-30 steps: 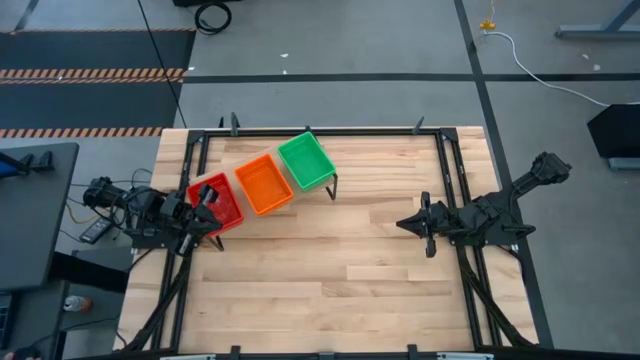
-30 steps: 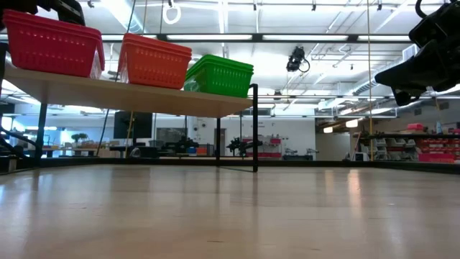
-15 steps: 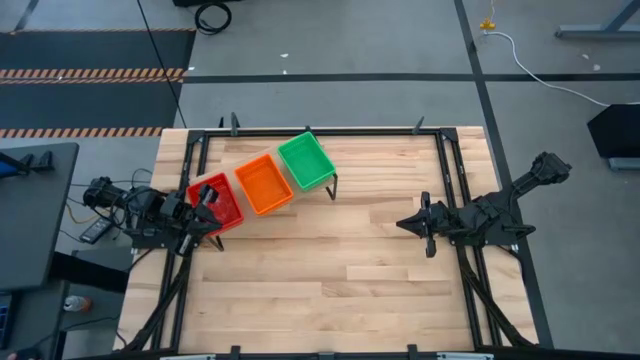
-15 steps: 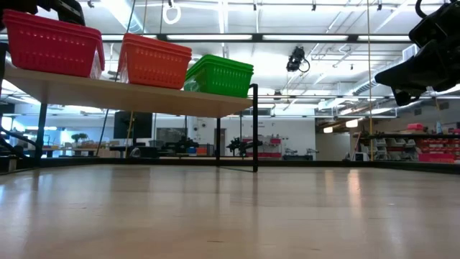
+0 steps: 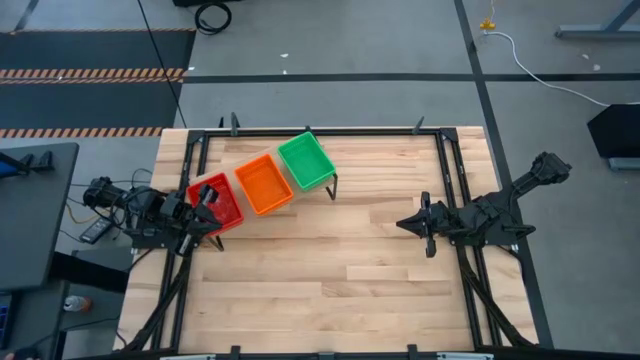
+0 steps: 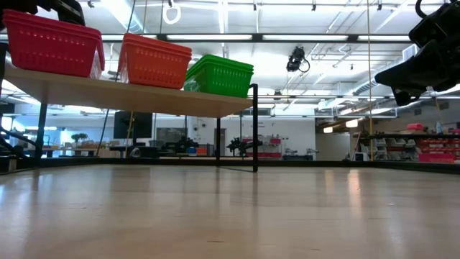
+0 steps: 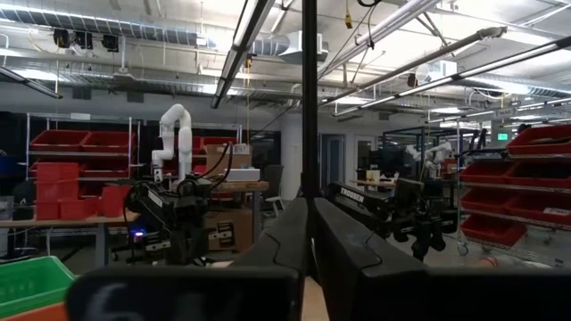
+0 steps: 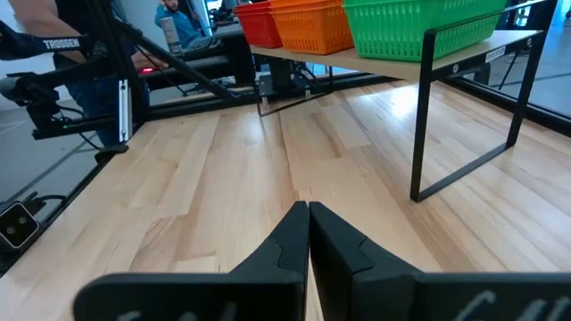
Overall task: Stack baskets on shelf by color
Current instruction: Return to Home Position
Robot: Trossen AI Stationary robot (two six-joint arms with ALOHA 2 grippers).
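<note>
Red baskets (image 5: 226, 199), orange baskets (image 5: 264, 184) and green baskets (image 5: 304, 160) stand in a row on the shelf (image 6: 129, 93), one colour stack beside the other, at the table's far left. The shelf rests on thin black legs (image 8: 422, 125). My left gripper (image 5: 207, 203) is shut and hovers over the near end of the red stack, pointing slightly upward; in the left wrist view its fingers (image 7: 308, 227) hold nothing. My right gripper (image 5: 400, 224) is shut and empty, raised over the table's right part, pointing toward the shelf (image 8: 309, 214).
A wide bare stretch of the slatted wooden tabletop (image 5: 330, 270) lies between the shelf and the near edge. A black metal frame (image 5: 450, 170) runs around the table. Beyond the table, other robot arms and shelving with red bins (image 7: 71, 169) show in the room.
</note>
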